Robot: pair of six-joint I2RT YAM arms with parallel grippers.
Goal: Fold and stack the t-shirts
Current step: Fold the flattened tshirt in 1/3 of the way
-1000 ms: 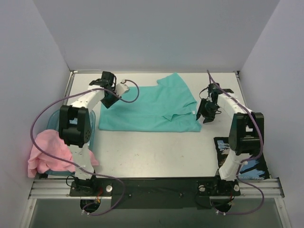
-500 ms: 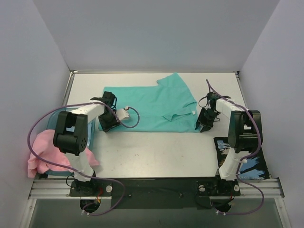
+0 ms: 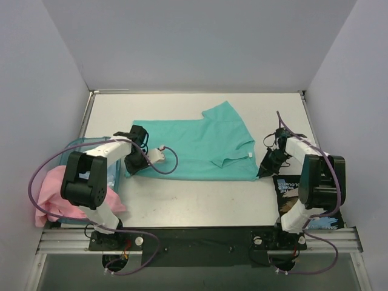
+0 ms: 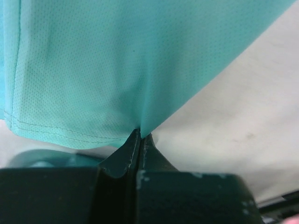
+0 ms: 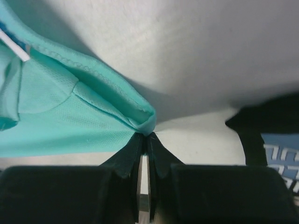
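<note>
Top external: L end effector (image 3: 131, 168), R end effector (image 3: 263, 173) newly pinching teal t-shirt (image 3: 194, 142) corners.

the teal t-shirt (image 4: 117, 60) fills the upper and left part of the view, its fine mesh weave plain to see. a hemmed edge with a line of stitching runs along its lower left side. the left end effector (image 4: 141, 135) sits at the bottom centre, its two dark fingers (image 4: 124, 156) pressed together with no gap, pinching the cloth at its lowest point, where the fabric puckers into the tips. to the right lies the pale table (image 4: 243, 107), with a faint small mark (image 4: 250, 136) on it. at the lower left, behind the fingers, a dim bluish-green curved shape (image 4: 42, 158) shows; what it is cannot be told.
</note>
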